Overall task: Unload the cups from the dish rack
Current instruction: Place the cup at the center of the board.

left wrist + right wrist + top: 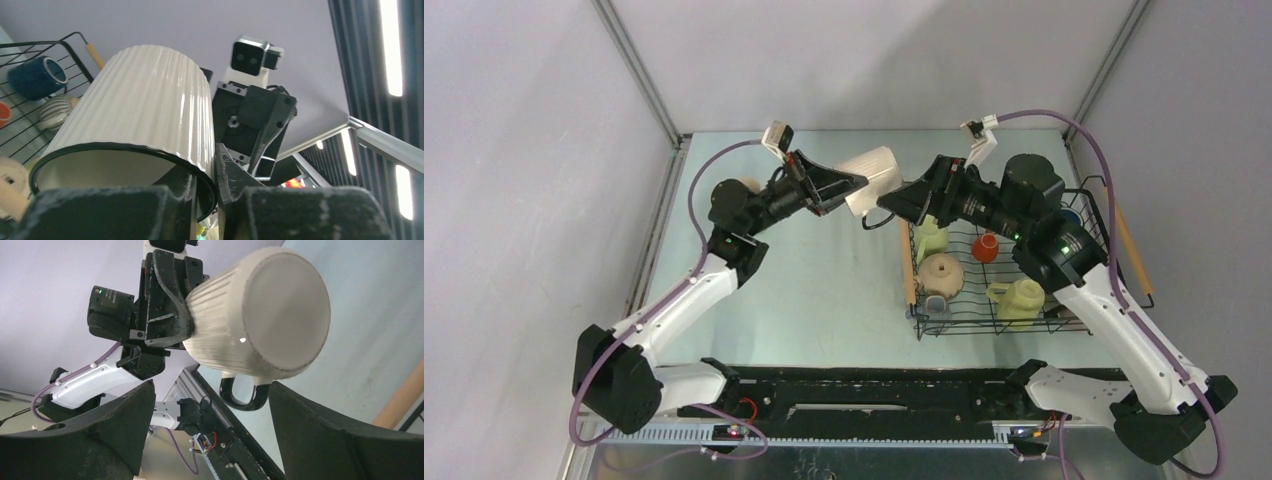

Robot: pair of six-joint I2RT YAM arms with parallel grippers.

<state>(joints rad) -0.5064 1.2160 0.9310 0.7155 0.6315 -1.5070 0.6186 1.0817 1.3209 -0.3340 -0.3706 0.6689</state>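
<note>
My left gripper [856,184] is shut on the rim of a cream ribbed cup [873,177], holding it in the air left of the dish rack [1084,322]. In the left wrist view the cup [145,110] has one finger inside the rim and one outside, and the gripper [215,170] pinches its wall. My right gripper [886,206] is open just right of the cup; in the right wrist view the cup's base [287,310] and black handle [245,395] hang between its spread fingers [125,425], not touched. The rack holds yellow-green [1021,297], tan [941,273], orange-red [986,246], dark blue [1072,215] and grey [937,309] cups.
The rack's wooden rod handles run along its left [909,270] and right [1130,245] sides. A striped cup [55,111] and the dark blue cup [37,76] show in the rack in the left wrist view. Metal frame posts [639,70] stand at the table's back corners.
</note>
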